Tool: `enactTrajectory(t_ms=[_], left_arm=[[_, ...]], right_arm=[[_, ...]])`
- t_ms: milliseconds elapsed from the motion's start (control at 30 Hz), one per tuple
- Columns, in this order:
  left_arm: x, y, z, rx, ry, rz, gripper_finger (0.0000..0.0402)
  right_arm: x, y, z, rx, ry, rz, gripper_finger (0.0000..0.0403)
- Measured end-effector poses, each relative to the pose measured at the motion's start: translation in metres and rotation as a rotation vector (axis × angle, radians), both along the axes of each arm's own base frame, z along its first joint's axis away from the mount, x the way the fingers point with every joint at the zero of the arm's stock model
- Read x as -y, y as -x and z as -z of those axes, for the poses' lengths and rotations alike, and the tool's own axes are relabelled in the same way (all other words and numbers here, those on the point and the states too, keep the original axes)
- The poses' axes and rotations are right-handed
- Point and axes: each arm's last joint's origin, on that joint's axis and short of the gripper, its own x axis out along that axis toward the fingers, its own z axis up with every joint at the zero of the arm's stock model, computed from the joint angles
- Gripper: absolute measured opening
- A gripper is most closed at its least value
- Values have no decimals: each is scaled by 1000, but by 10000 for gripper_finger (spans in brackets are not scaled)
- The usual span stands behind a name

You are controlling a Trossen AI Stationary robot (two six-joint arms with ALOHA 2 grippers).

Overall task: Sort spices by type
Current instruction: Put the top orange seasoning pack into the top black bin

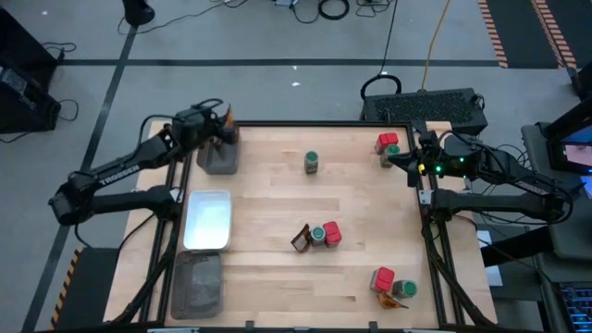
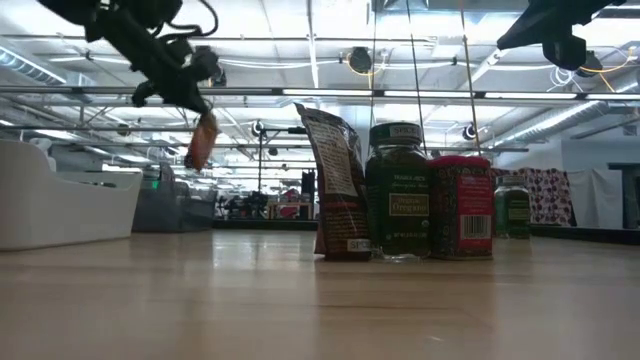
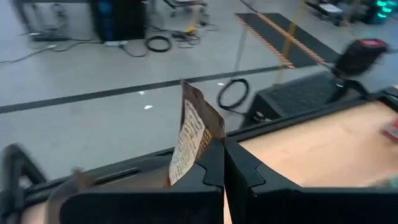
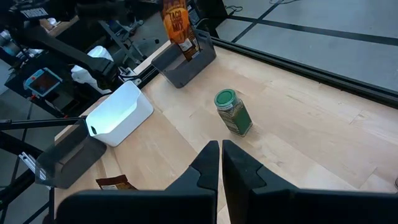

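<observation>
Left wrist, right wrist and low views show sachet (image 3: 191, 134) print.

**Count of spices and trays on the worktop**

We count four round jars with green lids: one alone at the far middle (image 1: 313, 163), one at the far right (image 1: 391, 154), one in the centre cluster (image 1: 318, 236), one near right (image 1: 404, 289). We count three red packets (image 1: 332, 233), at far right, centre and near right. We see three brown-orange sachets (image 1: 301, 240): centre, near right, and one above the far left tray. Three trays (image 1: 207, 220) line the left edge.
</observation>
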Motion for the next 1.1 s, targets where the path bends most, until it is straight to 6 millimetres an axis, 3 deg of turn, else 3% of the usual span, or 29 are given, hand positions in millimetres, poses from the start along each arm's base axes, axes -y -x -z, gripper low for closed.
enactTrajectory(t_ms=[233,500,1100], left_arm=[[-1,6,15,-52,-18,-146,0],[-3,6,24,-87,-25,-195,0],[-25,-19,60,-219,26,-298,0]], right_arm=[[0,0,0,0,0,0,0],[0,0,0,0,0,0,0],[0,0,0,0,0,0,0]])
